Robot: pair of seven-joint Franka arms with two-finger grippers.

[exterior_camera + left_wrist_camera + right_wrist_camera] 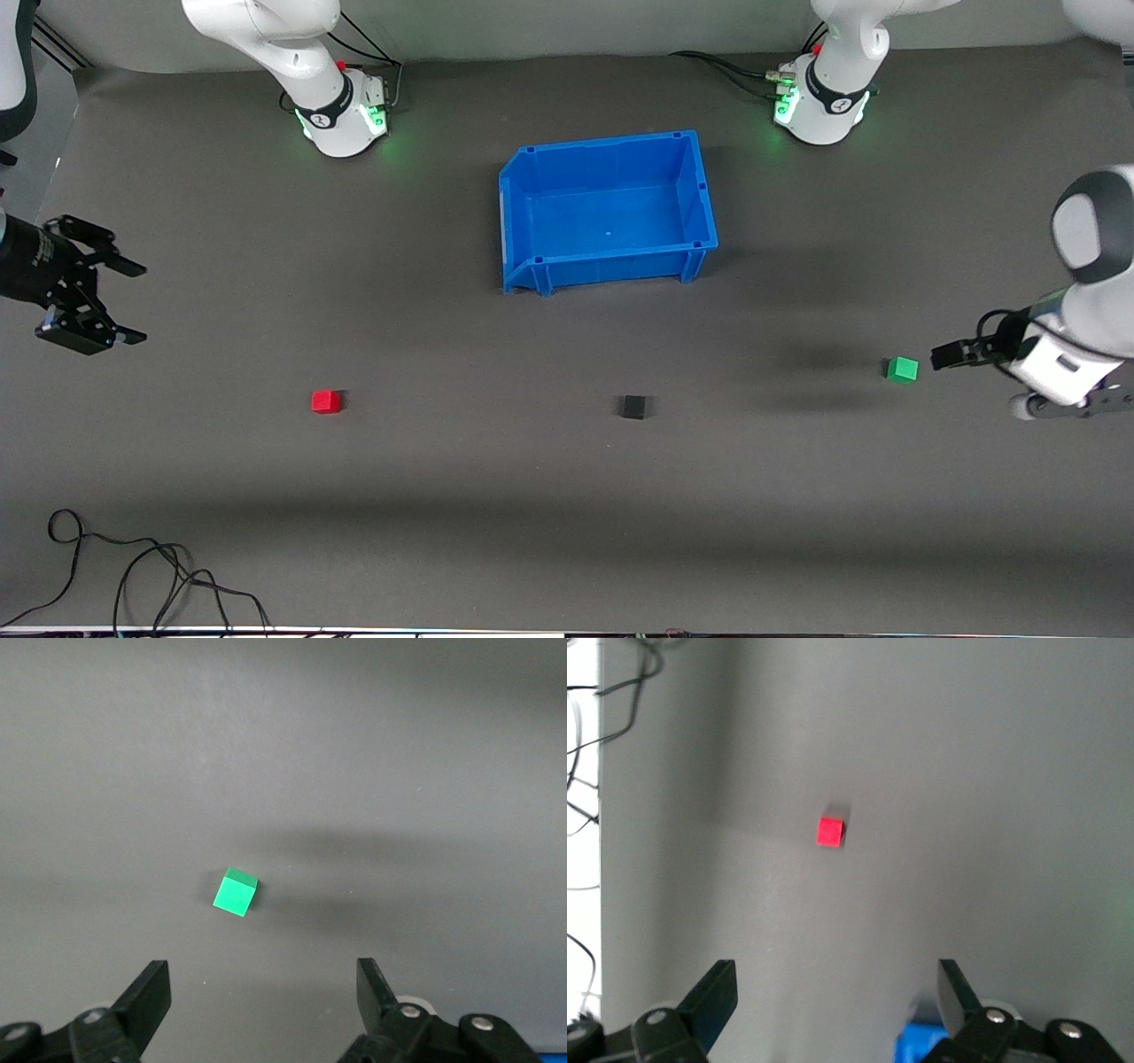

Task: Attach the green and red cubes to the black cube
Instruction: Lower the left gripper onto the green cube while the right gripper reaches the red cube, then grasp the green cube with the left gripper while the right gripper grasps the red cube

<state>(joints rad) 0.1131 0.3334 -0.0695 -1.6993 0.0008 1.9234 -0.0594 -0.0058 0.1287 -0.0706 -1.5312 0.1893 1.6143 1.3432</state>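
The red cube (326, 401), the black cube (633, 407) and the green cube (902, 369) lie apart in a row on the dark table, with the black cube in the middle. My left gripper (944, 355) is open and empty, high over the table beside the green cube, at the left arm's end. The left wrist view shows the green cube (235, 892) ahead of the open left gripper (263, 979). My right gripper (137, 302) is open and empty over the right arm's end of the table. The right wrist view shows the red cube (829, 831) well ahead of the right gripper (833, 979).
A blue bin (602, 266), empty, stands in the middle of the table, farther from the front camera than the cubes. A corner of the bin (921, 1047) shows in the right wrist view. Loose black cables (133, 576) lie at the table's near edge at the right arm's end.
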